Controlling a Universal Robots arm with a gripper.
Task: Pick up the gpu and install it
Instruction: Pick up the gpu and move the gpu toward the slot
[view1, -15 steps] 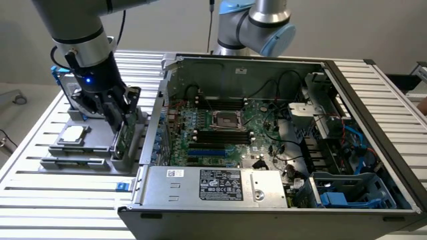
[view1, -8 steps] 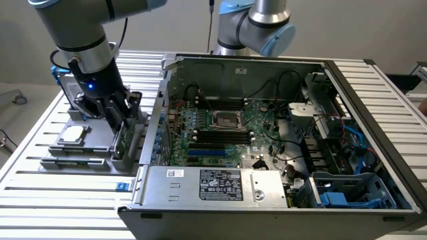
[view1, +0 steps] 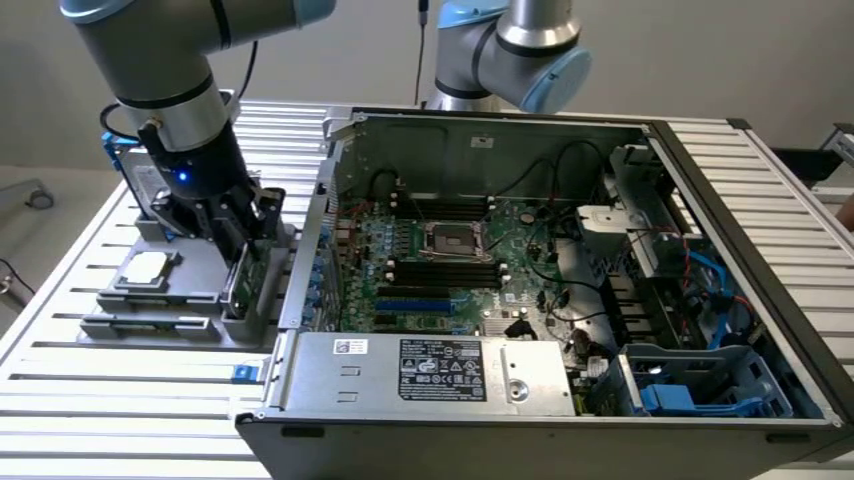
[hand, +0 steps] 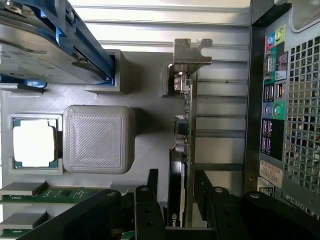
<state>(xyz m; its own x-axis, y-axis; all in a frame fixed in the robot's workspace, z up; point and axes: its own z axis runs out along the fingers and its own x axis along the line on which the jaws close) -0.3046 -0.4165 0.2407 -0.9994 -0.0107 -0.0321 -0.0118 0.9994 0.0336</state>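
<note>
The gpu (hand: 181, 135) stands edgewise in its holder (hand: 150, 145), letting the gripper (hand: 176, 177) straddle it; clamped or loose, I cannot tell

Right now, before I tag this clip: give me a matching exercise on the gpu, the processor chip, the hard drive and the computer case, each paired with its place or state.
Things:
1. gpu
2. processor chip
3. hard drive
4. computer case

Places or states:
A. lying flat in a square recess of the gray holder
B. side open, motherboard exposed
C. standing on edge in the gray holder, beside the case
D. held in a blue frame

Pairs: 1-C; 2-A; 3-D; 4-B
</note>
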